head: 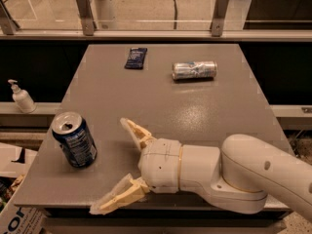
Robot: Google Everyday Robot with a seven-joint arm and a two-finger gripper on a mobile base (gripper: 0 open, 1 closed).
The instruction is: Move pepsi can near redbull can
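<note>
The pepsi can (pixel 74 139), dark blue with a silver top, stands upright near the front left corner of the grey table (pixel 204 111). The redbull can (pixel 194 70), slim and silver with blue patches, lies on its side at the back right of the table. My gripper (pixel 112 165) is low over the table's front, just right of the pepsi can, open and empty. One cream finger (pixel 135 132) points toward the can and the other finger (pixel 117 195) reaches the table's front edge.
A flat dark blue packet (pixel 135 57) lies at the back of the table, left of the redbull can. A white pump bottle (pixel 21 97) stands on a ledge to the left. Cardboard boxes (pixel 14 179) sit at the lower left. A glass railing (pixel 156 28) runs behind.
</note>
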